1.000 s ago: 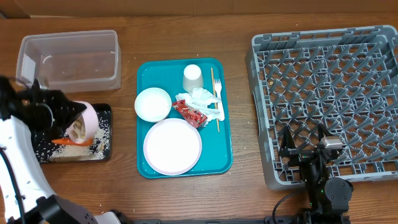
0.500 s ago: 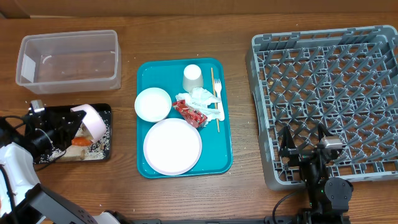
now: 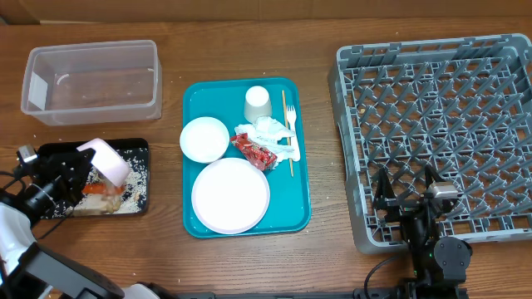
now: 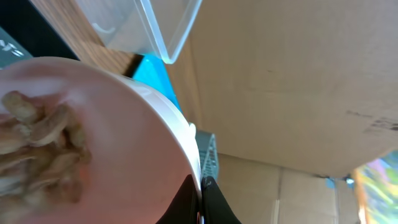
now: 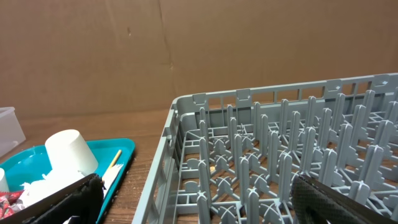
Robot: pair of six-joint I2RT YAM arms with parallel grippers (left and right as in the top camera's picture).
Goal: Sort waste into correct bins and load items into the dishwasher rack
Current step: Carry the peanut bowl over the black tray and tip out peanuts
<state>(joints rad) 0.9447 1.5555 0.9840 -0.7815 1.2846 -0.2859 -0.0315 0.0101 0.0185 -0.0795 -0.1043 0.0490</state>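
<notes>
My left gripper (image 3: 83,163) is shut on the rim of a pink bowl (image 3: 108,159), tilted over the black tray (image 3: 141,149) at the left. Food scraps (image 3: 100,189) and rice lie on that tray. In the left wrist view the bowl (image 4: 93,143) fills the lower left of the frame, with food stuck inside, and the fingers (image 4: 200,200) pinch its rim. The teal tray (image 3: 299,212) holds a white plate (image 3: 230,195), a white bowl (image 3: 204,138), a white cup (image 3: 257,103), crumpled tissue, a red wrapper (image 3: 253,150), a fork and a chopstick. My right gripper (image 3: 410,193) is open over the grey rack (image 3: 440,124).
A clear plastic bin (image 3: 91,80) stands at the back left, above the black tray. The rack (image 5: 273,155) fills the right side of the table, and the cup (image 5: 69,152) on the teal tray shows in the right wrist view. Rice grains lie scattered round the black tray.
My left arm has drawn back toward the left front edge, and the pink bowl has tipped and shifted left over the black tray. The right arm has not moved.
</notes>
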